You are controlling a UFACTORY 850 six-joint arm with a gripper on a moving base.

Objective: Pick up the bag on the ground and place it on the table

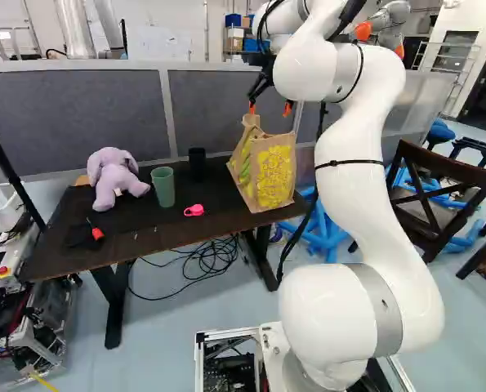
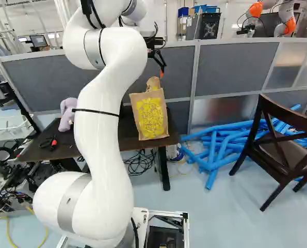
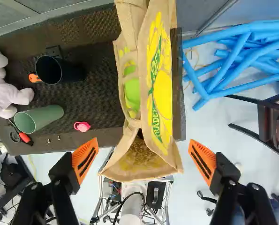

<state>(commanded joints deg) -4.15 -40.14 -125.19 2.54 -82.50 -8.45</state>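
your bag is on the tabletop, standing upright at its right end in both base views. brown paper look, yellow print, handle up top. your end effector is right above the bag, two fingers well apart. in the wrist view the bag sits between the orange pads, with a gap on both sides, so nothing is clamped.

rest of the layout, all relative to the bag:
- black cup: upright, near the bag, to its left in the left base view
- green cup: same side, farther out, upright
- lilac plush elephant: same side, past the green cup, sitting up
- small pink item: left of the bag and closer to you, can't tell what it is
- red-and-black hand tool: well apart from the bag, near the far left end of the tabletop

you've got a loose black cable on the floor, lower than the bag and left of it in the left base view. blue tubes are piled on the floor to the bag's right in the right base view, wooden chair farther right. grey partition runs behind the bag, another robot shows beyond it.
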